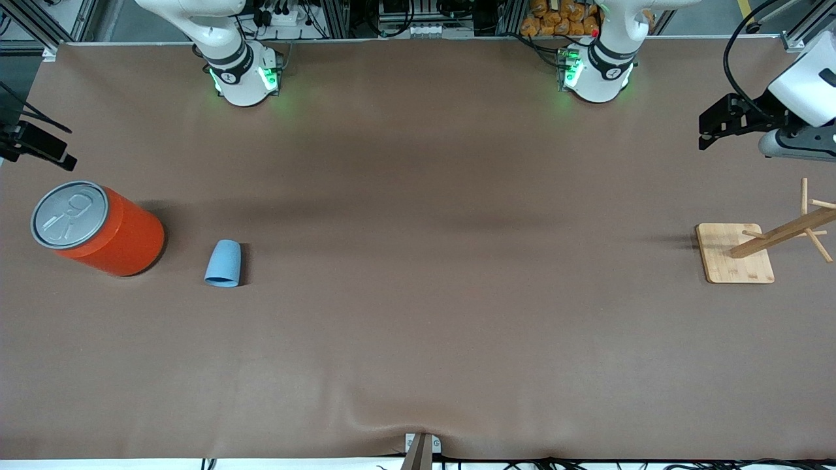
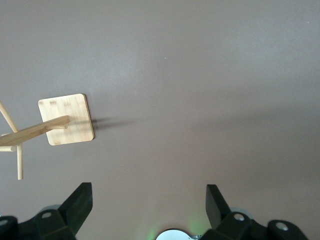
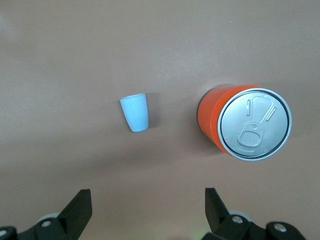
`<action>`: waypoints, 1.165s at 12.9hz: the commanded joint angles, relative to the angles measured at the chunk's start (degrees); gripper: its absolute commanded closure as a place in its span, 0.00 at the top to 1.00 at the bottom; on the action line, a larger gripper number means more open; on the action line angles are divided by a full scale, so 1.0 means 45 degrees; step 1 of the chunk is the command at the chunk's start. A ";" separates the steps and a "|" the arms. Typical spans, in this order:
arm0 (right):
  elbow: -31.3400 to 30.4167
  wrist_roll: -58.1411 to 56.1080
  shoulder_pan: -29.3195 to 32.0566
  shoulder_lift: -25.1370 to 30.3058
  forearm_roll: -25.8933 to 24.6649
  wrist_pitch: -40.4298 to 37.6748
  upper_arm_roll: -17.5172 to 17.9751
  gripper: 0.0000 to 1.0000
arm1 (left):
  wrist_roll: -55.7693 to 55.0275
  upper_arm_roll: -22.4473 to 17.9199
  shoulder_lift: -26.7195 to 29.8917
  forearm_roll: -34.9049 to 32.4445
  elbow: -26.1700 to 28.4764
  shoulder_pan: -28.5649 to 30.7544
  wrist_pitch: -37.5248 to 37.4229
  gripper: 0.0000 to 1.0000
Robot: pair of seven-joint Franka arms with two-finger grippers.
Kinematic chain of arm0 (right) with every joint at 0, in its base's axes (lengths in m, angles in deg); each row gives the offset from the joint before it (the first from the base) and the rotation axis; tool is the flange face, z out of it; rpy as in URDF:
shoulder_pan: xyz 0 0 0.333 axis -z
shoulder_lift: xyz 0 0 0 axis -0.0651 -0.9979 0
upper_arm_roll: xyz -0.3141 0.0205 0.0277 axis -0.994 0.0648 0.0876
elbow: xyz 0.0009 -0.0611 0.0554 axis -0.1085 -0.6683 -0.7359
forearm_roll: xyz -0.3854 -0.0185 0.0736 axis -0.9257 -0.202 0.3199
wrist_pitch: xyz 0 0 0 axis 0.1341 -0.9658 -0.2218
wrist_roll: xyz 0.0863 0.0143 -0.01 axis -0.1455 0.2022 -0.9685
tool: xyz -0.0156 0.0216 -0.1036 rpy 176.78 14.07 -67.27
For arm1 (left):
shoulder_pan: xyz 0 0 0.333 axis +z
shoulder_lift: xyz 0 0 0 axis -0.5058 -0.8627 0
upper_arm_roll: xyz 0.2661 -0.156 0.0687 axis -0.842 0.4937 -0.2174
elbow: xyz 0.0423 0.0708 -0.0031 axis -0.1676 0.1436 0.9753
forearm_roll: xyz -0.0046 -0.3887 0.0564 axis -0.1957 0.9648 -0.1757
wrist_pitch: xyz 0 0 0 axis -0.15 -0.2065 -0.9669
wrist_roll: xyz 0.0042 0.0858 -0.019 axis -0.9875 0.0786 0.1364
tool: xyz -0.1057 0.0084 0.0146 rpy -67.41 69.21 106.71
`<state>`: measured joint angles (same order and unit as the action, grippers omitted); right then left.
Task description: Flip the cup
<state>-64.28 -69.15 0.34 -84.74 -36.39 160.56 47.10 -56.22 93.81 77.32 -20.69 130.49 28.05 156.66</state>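
Right tool (image 3: 145, 212): fingers apart, high over cup (image 3: 135, 113); left tool (image 2: 147, 207) likewise apart, waiting. Descend squarely; grip cup's sidewall.

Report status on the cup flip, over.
Left gripper open, waiting over bare table by the wooden rack. Right gripper open, above the cup. Cup on its side, untouched, beside the orange can. Nothing blocking.

wooden rack (image 1: 784, 235) cut off at edge, right hand (image 1: 39, 147) mostly out of frame
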 commanded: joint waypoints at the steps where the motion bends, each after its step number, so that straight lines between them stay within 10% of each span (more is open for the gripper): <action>1: 0.0127 -0.0030 0.0072 -0.0012 0.0044 -0.0170 0.0000 1.00 | -0.0008 0.0082 0.0183 -0.0207 -0.0166 -0.0243 -0.0251 1.00; 10: 0.0146 -0.0048 -0.0221 -0.0265 -0.0072 -0.0073 0.0039 1.00 | -0.0650 0.0356 -0.0380 0.0180 -0.0166 -0.0245 -0.0115 1.00; 15: 0.0185 -0.0088 -0.0222 -0.2739 -0.0113 0.0045 0.0039 1.00 | -0.2018 0.0725 -0.0209 0.0360 -0.0166 -0.0206 -0.0036 1.00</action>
<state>-64.76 -69.15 -0.95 -91.71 -36.42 160.82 47.29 -63.11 95.84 74.54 -19.07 130.34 26.90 156.77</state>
